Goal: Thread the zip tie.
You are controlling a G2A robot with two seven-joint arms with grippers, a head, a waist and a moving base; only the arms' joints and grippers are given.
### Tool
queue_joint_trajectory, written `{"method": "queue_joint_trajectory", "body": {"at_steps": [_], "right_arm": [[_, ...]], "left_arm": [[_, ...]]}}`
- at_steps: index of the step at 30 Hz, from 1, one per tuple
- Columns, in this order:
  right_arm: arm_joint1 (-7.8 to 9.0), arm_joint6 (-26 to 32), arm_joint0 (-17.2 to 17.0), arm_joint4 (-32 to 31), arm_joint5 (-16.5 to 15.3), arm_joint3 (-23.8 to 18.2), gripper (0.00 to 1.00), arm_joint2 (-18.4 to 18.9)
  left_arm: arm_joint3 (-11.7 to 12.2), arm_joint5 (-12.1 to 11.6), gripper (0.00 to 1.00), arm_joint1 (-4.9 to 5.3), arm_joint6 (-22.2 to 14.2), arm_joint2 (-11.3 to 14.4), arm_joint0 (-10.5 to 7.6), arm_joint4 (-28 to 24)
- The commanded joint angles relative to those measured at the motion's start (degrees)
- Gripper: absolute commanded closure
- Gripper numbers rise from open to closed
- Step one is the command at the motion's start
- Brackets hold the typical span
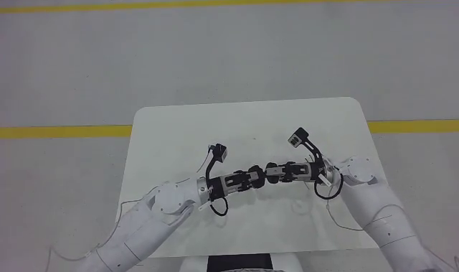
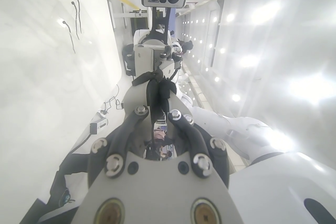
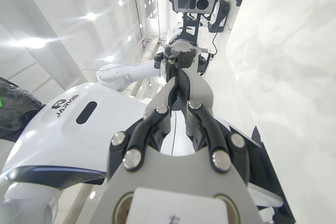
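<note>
I see the white rounded-corner table (image 1: 179,128) first, with both arms meeting tip to tip above its near middle. My left gripper (image 1: 259,177) comes in from the left, its jaws pinched narrow. The right gripper (image 1: 278,174) faces it from the right, its jaws pressed together too. Whether either pinches a tie I cannot tell. Three thin dark zip ties (image 2: 76,15) lie loose on the tabletop, side by side, well apart from both grippers.

left pincer (image 1: 261,176) opposite right pincer (image 1: 276,174), over table (image 1: 186,136)
</note>
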Motion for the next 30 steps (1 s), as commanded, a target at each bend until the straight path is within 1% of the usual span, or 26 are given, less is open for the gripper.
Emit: {"method": "queue_joint_trajectory", "body": {"at_steps": [1, 7, 11, 14, 15, 16, 25, 26, 28, 29, 30], "right_arm": [[0.05, -0.3, 0.0, 0.1, 0.0, 0.2, 0.0, 0.4], [0.68, -0.5, -0.2, 0.1, 0.0, 1.2, 0.0, 3.8], [1.25, -0.2, -0.6, -0.2, 0.0, 1.3, 0.0, 6.4], [1.6, -0.4, -0.9, -0.4, 0.0, 1.5, 0.0, 7.8], [1.72, -0.4, -1.0, -0.5, 0.1, 1.5, 0.0, 8.2], [1.81, -0.6, -1.0, -0.6, 0.3, 1.6, 0.0, 8.5], [1.86, -1.3, -1.1, -0.7, 0.5, 1.6, 0.0, 8.8], [1.86, -1.3, -1.1, -0.7, 0.5, 1.6, 0.0, 8.8], [1.86, -1.3, -1.1, -0.7, 0.5, 1.6, 0.0, 8.8], [1.86, -1.3, -1.1, -0.7, 0.5, 1.6, 0.0, 8.8], [1.86, -1.3, -1.1, -0.7, 0.5, 1.6, 0.0, 8.8]], "left_arm": [[0.0, 0.0, 1.0, 0.08, 0.4, -0.3, 0.09, 1.0], [-0.6, -0.3, 1.0, 0.62, 0.4, -1.8, 0.51, 4.5], [-1.5, -1.4, 1.0, 1.17, 0.1, -3.0, 0.96, 8.6], [-2.3, -3.9, 1.0, 1.49, -2.0, -3.3, 1.18, 11.0], [-2.6, -4.3, 1.0, 1.6, -3.4, -3.2, 1.15, 11.7], [-2.7, -4.3, 1.0, 1.64, -3.9, -3.1, 1.02, 12.4], [-2.7, -4.3, 1.0, 1.64, -3.9, -3.1, 1.02, 12.4], [-2.5, -4.2, 1.0, 1.67, -3.7, -3.1, 0.88, 13.7], [-3.6, -4.3, 1.0, 1.78, -2.9, -3.1, 0.26, 19.9], [-3.8, -4.3, 1.0, 1.79, -0.9, -3.2, 0.83, 21.3], [-4.6, -4.3, 1.0, 1.81, 0.1, -3.3, 1.01, 22.6]]}}
